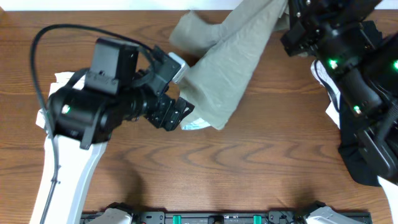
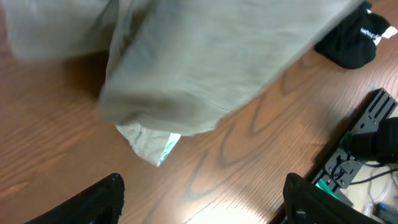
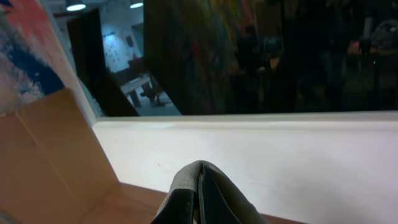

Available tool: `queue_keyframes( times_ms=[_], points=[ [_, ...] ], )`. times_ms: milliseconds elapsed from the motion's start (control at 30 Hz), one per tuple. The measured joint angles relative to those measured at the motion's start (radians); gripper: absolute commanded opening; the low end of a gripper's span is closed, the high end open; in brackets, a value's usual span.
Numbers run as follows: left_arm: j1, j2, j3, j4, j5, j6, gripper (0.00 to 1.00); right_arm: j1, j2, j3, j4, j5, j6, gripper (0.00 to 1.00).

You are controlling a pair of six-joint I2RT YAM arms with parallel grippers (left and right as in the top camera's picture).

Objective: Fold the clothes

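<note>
left gripper [image 2: 202, 205] is held open and empty, khaki shorts [image 1: 230, 68] just ahead; right gripper [image 3: 199, 190] is clenched on their far end. folding is judged under way; a near-hem grasp is called for.

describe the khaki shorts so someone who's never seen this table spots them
On the wooden table, look at the upper middle. The khaki shorts run as a diagonal band from the top edge, by the right arm, down to the centre. They are the only grey-green cloth; the black garment lies at the right edge.
</note>
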State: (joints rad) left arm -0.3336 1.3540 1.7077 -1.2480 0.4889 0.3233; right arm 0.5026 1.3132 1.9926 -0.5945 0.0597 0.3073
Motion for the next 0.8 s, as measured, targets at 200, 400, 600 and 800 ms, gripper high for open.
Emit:
queue_keyframes(
  times_ms=[200, 400, 600, 800],
  points=[
    [0.0, 0.099, 0.0, -0.004, 0.006, 0.086, 0.84, 0.0, -0.068, 0.0, -0.018, 0.0, 0.0, 0.01],
    [0.0, 0.17, 0.0, -0.032, 0.034, 0.201, 0.84, 0.0, -0.107, 0.0, -0.022, 0.0, 0.0, 0.01],
    [0.0, 0.212, 0.0, -0.084, 0.159, 0.346, 0.85, 0.0, -0.103, 0.0, -0.031, 0.0, 0.0, 0.01],
    [0.0, 0.213, 0.0, -0.099, 0.254, 0.436, 0.89, 0.0, -0.103, 0.0, -0.026, 0.0, 0.0, 0.02]
  ],
)
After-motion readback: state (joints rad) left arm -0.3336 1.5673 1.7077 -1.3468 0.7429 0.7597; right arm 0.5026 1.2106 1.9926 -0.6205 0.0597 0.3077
